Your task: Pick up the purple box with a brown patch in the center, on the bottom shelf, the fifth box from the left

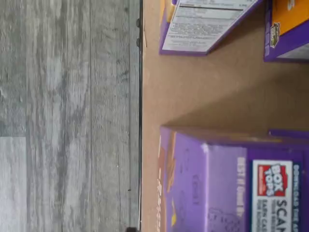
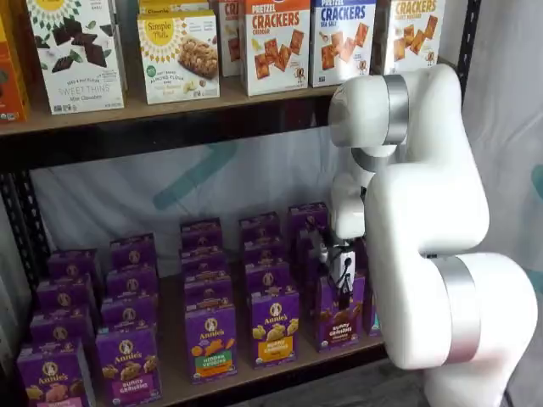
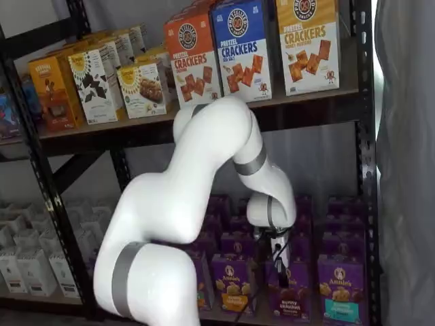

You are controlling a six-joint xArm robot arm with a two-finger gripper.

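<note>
The purple box (image 2: pixel 338 314) with dark brown cookies stands upright at the front of the bottom shelf (image 2: pixel 246 375); it shows in both shelf views (image 3: pixel 289 299). My gripper (image 2: pixel 342 287) hangs just above and in front of its top, a cable beside it, and also shows in a shelf view (image 3: pixel 280 261). The black fingers show no plain gap and hold no box. The wrist view shows the tan shelf board (image 1: pixel 203 96) and a purple carton top (image 1: pixel 227 183) with a Box Tops label; I cannot tell which carton it is.
A purple carton with orange-yellow snacks (image 2: pixel 273 326) stands left of the box, and a teal-band carton (image 3: pixel 340 288) stands to its right. More purple cartons stand in rows behind. Cracker boxes (image 2: pixel 276 42) fill the board above. A black rack post (image 3: pixel 363 170) stands at the right.
</note>
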